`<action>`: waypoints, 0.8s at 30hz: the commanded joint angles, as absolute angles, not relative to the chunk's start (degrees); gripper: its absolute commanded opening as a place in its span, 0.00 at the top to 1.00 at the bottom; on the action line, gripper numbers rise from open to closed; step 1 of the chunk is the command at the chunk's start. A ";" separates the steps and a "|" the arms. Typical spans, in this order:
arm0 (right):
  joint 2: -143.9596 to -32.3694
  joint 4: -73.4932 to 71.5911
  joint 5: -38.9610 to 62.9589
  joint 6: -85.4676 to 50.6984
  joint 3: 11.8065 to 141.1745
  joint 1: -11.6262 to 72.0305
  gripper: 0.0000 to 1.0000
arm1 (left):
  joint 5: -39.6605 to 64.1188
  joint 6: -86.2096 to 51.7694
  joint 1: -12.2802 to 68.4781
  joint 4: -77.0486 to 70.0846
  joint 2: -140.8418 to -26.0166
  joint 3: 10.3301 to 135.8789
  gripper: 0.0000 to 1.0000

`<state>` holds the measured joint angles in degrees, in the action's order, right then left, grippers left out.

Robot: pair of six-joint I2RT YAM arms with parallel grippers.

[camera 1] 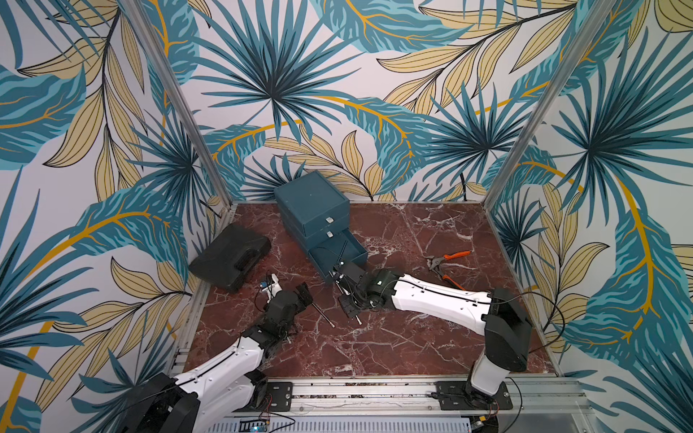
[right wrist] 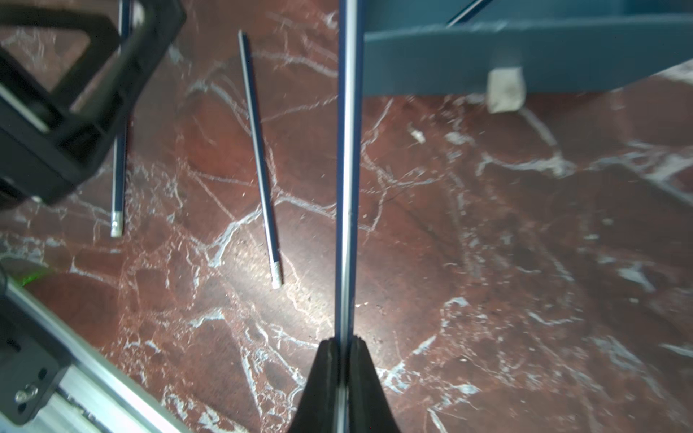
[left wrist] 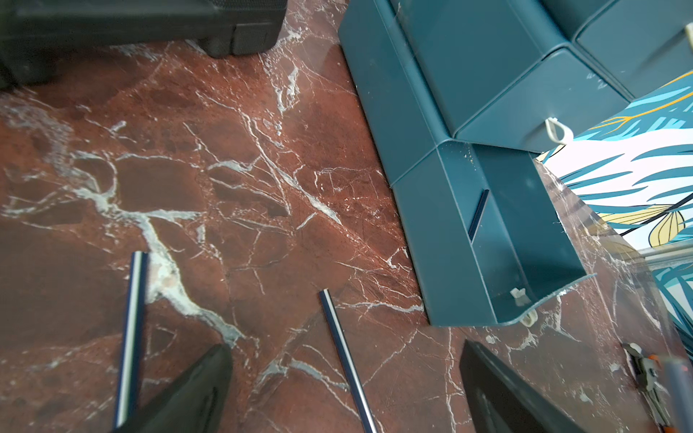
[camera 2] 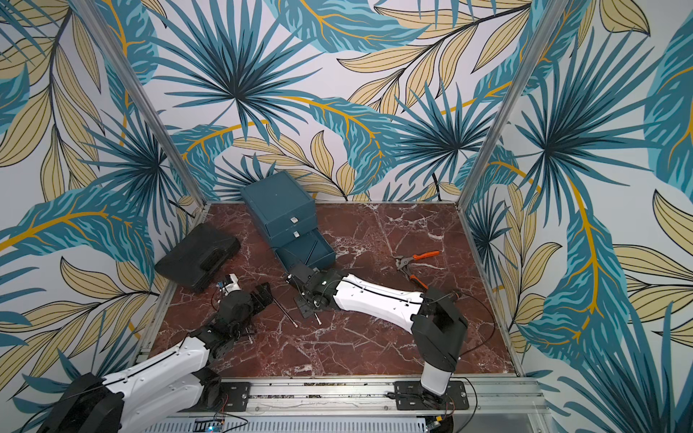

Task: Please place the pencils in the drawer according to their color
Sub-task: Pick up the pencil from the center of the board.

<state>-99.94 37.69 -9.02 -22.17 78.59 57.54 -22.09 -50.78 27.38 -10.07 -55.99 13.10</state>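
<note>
The dark teal drawer chest (camera 1: 311,202) (camera 2: 279,204) stands at the back, its bottom drawer (camera 1: 337,253) (left wrist: 525,243) pulled out with a dark pencil (camera 1: 343,249) (left wrist: 478,217) inside. My right gripper (camera 1: 338,276) (right wrist: 344,339) is shut on a black pencil (right wrist: 348,168) just in front of that open drawer. Two loose black pencils (right wrist: 258,157) (right wrist: 120,150) lie on the table. My left gripper (camera 1: 303,294) (left wrist: 345,346) is open, its fingers (left wrist: 195,390) either side of one loose pencil (camera 1: 323,313) (left wrist: 348,367); the second pencil (left wrist: 131,337) lies just outside them.
A flat black case (camera 1: 230,255) (left wrist: 142,22) lies at the left by the wall. Orange-handled pliers (camera 1: 448,262) (left wrist: 645,371) lie to the right of the drawer chest. Metal frame posts stand at the back corners, a rail along the front edge.
</note>
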 commanded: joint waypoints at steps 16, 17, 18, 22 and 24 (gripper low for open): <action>-100.79 30.24 -22.49 -32.87 86.03 56.29 1.00 | -21.19 -50.17 27.07 -14.55 -59.53 13.36 0.00; -100.96 29.32 -22.64 -33.56 86.25 55.95 1.00 | -21.18 -50.18 27.08 -14.57 -59.56 13.36 0.00; -101.15 28.69 -22.90 -34.32 86.46 55.69 1.00 | -21.18 -50.19 27.07 -14.42 -59.51 13.35 0.00; -101.94 25.17 -21.29 -37.94 86.64 53.54 1.00 | -21.36 -50.04 27.08 -14.13 -59.33 13.10 0.00; -102.59 22.84 -18.59 -39.33 86.65 52.39 1.00 | -21.45 -50.10 27.13 -13.98 -59.28 13.01 0.00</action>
